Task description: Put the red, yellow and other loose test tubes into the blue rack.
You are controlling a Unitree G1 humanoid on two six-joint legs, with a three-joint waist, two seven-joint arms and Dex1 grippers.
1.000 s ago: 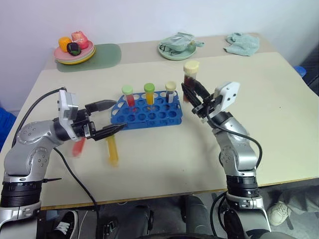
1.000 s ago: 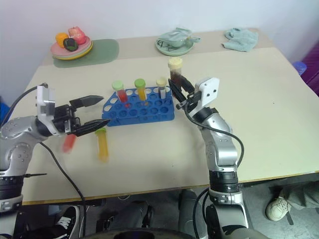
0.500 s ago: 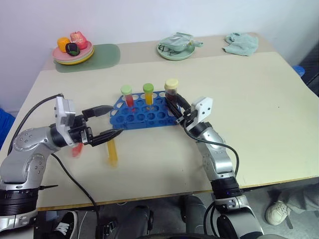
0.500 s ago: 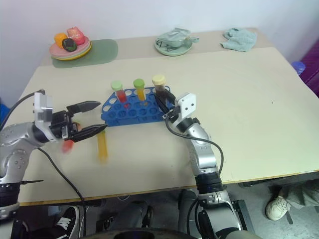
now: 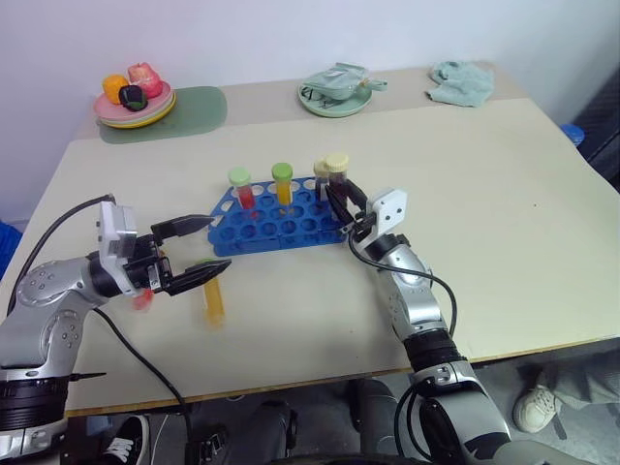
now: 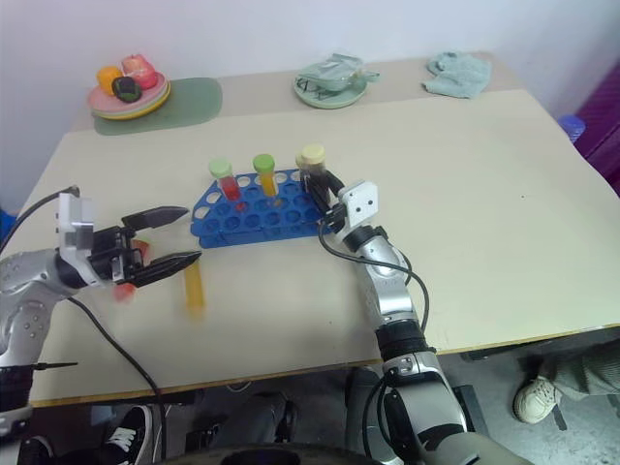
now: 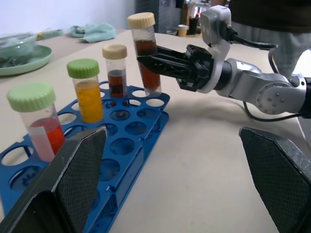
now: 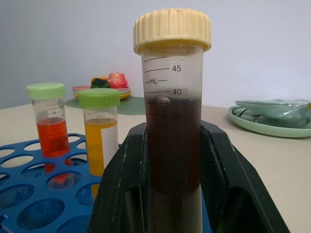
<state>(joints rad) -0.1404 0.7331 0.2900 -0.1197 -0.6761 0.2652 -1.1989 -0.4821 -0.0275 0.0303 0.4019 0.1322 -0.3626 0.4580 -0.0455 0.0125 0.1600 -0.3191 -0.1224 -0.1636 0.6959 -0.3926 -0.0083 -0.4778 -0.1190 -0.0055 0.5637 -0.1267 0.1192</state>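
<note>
Already three standing tubes point(image 7: 87, 92) are in the rack point(image 5: 276, 232). The right gripper point(image 5: 339, 197) is clenched on the dark tube point(image 8: 172, 121), upright and low over a hole at the rack's right end; whether its bottom is inside I cannot tell, so I judge this one almost placed but not released. Left to do are the yellow tube point(image 5: 213, 302) and the red tube point(image 5: 145, 298), both lying on the table point(image 5: 504, 194) just beside the left gripper point(image 5: 218, 246), which is spread wide and empty.
</note>
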